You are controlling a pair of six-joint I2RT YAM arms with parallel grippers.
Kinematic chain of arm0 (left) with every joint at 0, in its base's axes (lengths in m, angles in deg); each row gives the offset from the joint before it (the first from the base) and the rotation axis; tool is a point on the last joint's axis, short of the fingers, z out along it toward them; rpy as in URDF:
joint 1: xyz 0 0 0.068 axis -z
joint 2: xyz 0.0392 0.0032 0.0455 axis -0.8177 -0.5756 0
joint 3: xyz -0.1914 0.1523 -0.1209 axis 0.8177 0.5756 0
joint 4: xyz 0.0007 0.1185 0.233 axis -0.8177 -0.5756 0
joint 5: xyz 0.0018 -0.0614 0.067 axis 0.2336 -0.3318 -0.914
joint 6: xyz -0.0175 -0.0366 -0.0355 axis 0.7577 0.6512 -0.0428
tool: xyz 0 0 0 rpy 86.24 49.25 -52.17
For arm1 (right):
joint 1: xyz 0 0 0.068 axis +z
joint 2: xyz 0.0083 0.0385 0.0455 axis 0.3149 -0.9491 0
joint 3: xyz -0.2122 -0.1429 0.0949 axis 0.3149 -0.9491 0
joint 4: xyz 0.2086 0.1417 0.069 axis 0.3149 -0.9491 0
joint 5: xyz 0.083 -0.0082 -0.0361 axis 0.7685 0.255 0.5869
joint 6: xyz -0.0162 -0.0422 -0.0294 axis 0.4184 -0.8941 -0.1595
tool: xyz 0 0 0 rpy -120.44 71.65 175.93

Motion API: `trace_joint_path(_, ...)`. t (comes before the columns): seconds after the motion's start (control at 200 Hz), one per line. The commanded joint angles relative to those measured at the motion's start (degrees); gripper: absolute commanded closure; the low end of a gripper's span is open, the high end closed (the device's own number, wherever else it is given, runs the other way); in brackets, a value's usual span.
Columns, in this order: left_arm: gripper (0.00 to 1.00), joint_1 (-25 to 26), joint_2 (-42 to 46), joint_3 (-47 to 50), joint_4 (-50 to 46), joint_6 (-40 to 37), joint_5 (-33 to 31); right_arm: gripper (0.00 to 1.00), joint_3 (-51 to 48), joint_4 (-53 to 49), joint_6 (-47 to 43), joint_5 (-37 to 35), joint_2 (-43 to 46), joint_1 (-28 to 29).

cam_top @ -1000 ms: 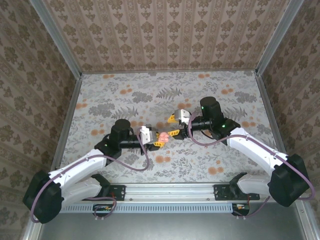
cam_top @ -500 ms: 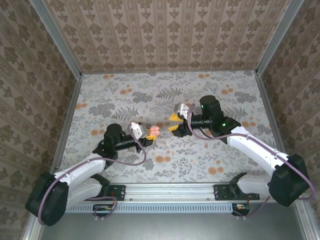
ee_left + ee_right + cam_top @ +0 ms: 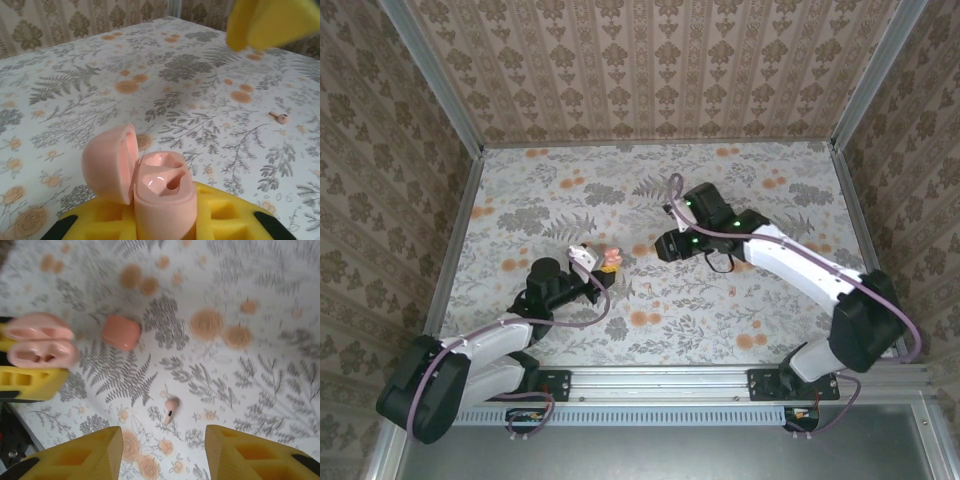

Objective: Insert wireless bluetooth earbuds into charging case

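The charging case (image 3: 162,192) is a coral-pink box with its lid (image 3: 107,162) swung open to the left, and both sockets look empty. My left gripper (image 3: 165,220) is shut on its lower half between yellow fingers; in the top view the case (image 3: 611,258) sits at the left gripper's (image 3: 603,266) tip. One earbud (image 3: 171,408) lies on the floral floor, just ahead of my open right gripper (image 3: 162,436) and between its fingers (image 3: 97,450). The other earbud (image 3: 281,118) shows in the left wrist view, far right. The right gripper (image 3: 665,247) points down at the floor.
A flat pink disc (image 3: 121,332) lies on the floor beyond the earbud, near the held case (image 3: 40,345). A yellow finger of the right gripper (image 3: 270,22) hangs at the top right of the left wrist view. Patterned walls enclose the floor (image 3: 740,330).
My left arm has drawn back to the left with the open case. The right arm has turned its gripper downward over the floor.
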Motion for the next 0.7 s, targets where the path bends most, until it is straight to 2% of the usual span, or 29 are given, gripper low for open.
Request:
trace_joint_path(0.0,0.83,-0.68,0.60,1.10,2.81,1.80,-4.36,0.54,4.33,-9.30,6.03,-4.57,-5.25,2.09)
trace_joint_path(0.225,0.83,-0.97,3.57,1.25,-1.15,1.22,-4.70,0.50,11.26,-13.49,7.42,-8.45,-15.95,5.41)
trace_joint_path(0.505,0.82,-1.04,9.64,1.86,-7.19,-0.79,-6.27,0.50,17.28,-15.97,8.09,-6.64,-25.72,7.61)
trace_joint_path(0.695,0.82,-1.17,11.40,2.81,-7.84,-0.70,-6.54,0.51,21.22,-18.56,8.05,-6.61,-30.47,9.11)
